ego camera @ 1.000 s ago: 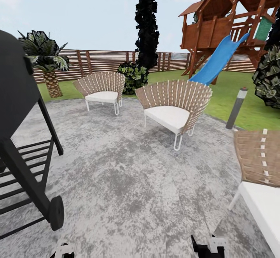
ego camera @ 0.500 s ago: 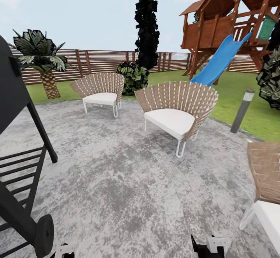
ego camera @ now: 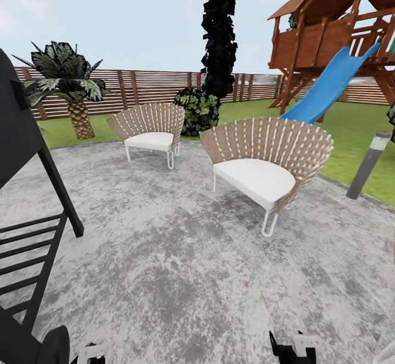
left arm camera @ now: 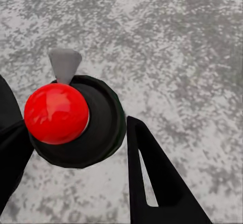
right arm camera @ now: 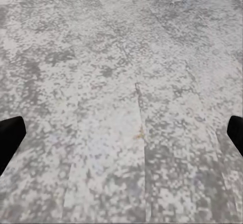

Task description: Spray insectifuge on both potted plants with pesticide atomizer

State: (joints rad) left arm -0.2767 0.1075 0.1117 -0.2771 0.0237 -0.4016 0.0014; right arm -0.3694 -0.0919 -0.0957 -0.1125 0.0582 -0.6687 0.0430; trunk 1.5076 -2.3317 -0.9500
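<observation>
- Centrally, the pesticide atomizer — red top up — is clamped by the left gripper.
- Right gripper — fingers spread wide over the patio, nothing held.

Mottled grey patio, blue slide, brown slat fence, red-topped atomizer, black pincer fingers, white seat cushions.

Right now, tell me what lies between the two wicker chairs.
Only bare grey patio stone lies between the far wicker chair and the near wicker chair, as the head view shows.
</observation>
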